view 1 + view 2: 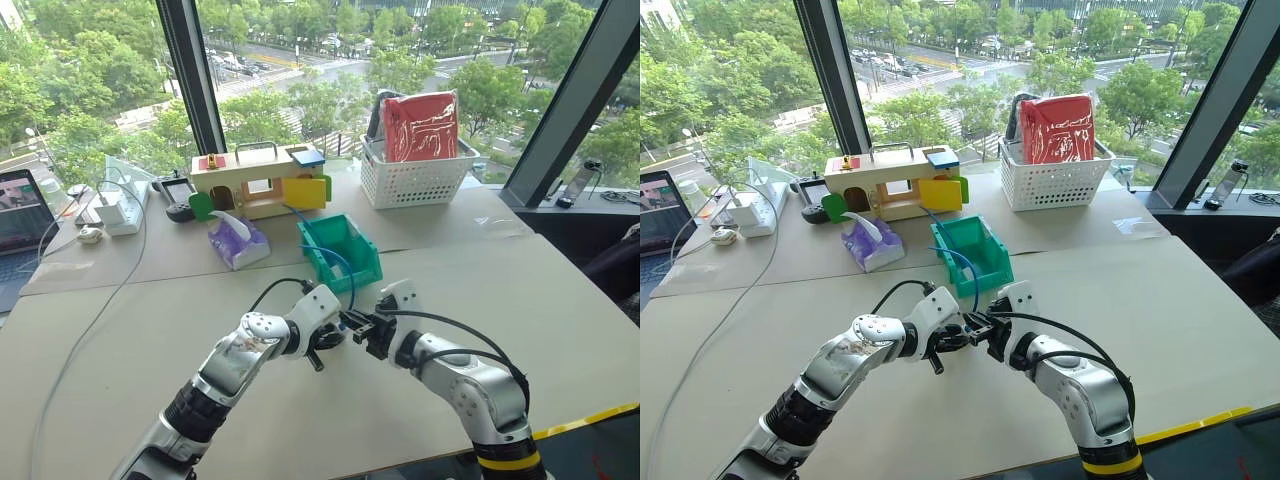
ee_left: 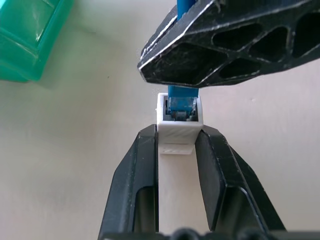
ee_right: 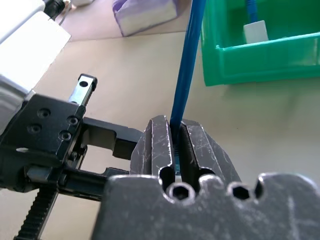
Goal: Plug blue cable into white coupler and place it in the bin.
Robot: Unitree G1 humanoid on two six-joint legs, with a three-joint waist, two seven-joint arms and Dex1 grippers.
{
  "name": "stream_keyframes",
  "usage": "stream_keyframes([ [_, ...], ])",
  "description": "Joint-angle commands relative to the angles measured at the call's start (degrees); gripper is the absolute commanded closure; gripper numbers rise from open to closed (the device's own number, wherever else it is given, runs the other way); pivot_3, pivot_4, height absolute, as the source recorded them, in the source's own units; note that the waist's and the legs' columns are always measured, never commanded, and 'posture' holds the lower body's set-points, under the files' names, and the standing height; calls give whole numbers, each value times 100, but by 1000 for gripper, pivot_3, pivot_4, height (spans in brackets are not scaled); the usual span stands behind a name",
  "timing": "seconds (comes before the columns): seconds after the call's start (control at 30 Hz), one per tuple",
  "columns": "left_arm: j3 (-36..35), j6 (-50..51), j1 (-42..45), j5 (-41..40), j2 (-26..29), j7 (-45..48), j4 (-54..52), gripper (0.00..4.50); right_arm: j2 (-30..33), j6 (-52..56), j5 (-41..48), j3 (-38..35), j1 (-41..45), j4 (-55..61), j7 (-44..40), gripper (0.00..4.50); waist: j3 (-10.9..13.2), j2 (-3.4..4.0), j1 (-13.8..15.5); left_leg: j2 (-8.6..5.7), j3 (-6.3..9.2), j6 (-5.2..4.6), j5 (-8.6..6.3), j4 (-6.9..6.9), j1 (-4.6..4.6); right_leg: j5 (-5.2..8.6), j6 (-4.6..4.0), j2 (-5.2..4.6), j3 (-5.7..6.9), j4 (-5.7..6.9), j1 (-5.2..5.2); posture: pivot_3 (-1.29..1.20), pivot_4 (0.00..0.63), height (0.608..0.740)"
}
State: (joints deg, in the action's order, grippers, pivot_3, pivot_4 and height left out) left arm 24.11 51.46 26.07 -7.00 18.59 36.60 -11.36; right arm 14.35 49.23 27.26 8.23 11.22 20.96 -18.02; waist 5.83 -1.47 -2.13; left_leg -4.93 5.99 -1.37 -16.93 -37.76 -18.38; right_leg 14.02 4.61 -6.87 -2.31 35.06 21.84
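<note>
My two grippers meet tip to tip above the table, just in front of the bin (image 1: 365,262). The left gripper (image 2: 179,132) is shut on the white coupler (image 2: 179,125), a small white block pinched between its black fingers. The right gripper (image 3: 176,125) is shut on the blue cable (image 3: 185,70) close to its end. That end sits in the coupler's open socket, with the right gripper's finger (image 2: 230,45) right above it. From the grip, the blue cable (image 1: 346,270) arcs up and back over the teal bin.
Inside the bin lies a white block with another blue cable end (image 3: 255,30). Behind it stand a purple tissue pack (image 1: 237,240), a wooden toy house (image 1: 260,180) and a white lattice basket (image 1: 418,170). A power strip (image 1: 115,210) and a laptop (image 1: 20,215) sit far left.
</note>
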Motion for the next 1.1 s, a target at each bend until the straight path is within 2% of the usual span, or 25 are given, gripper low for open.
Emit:
stream_keyframes([
  [0.03, 52, -108, 99, -93, -174, 1, -233, 3894, 156, 888, -384, 1114, -550, -992, -7, 4449, -6, -3, 5, 1, 1, 0, -1, 0, 1, 1, 1, 0, 0, 0, -2, 0, 150, 740],
  [0.27, 56, -119, 103, -105, -196, -17, -217, 3894, 104, 837, -535, 1083, -600, -1044, -22, 4449, -12, -2, 18, 5, 2, 3, -6, 0, 4, 2, 4, 2, 0, -4, -6, 0, 150, 740],
  [0.47, 52, -139, 118, -107, -203, -27, -184, 3894, -113, 759, -381, 716, -642, -918, -25, 4449, -6, 0, 20, 10, 3, 4, -8, 0, 3, 3, 6, 4, 0, -5, -6, 0, 150, 740],
  [0.53, 52, -152, 131, -106, -213, -27, -160, 3894, -153, 761, -364, 641, -619, -826, -18, 3632, 1, 0, 35, 13, 3, 5, -8, 0, 3, 4, 6, 7, 0, -6, -6, 0, 150, 740],
  [0.77, 57, -258, 190, -47, -259, -1, -59, 3894, -176, 826, -410, 389, -498, -598, 132, 1387, 30, 6, 123, 13, 4, 6, -9, 0, -18, 3, 5, 10, -2, -6, 21, 0, 150, 740],
  [1.1, -26, -454, 257, -33, -381, -22, 57, 3894, -96, 1081, -27, -209, -512, 60, 169, 1387, 68, 19, 201, 8, 7, 7, -9, -1, -50, 2, 5, 6, 1, -10, 39, 0, 150, 740],
])
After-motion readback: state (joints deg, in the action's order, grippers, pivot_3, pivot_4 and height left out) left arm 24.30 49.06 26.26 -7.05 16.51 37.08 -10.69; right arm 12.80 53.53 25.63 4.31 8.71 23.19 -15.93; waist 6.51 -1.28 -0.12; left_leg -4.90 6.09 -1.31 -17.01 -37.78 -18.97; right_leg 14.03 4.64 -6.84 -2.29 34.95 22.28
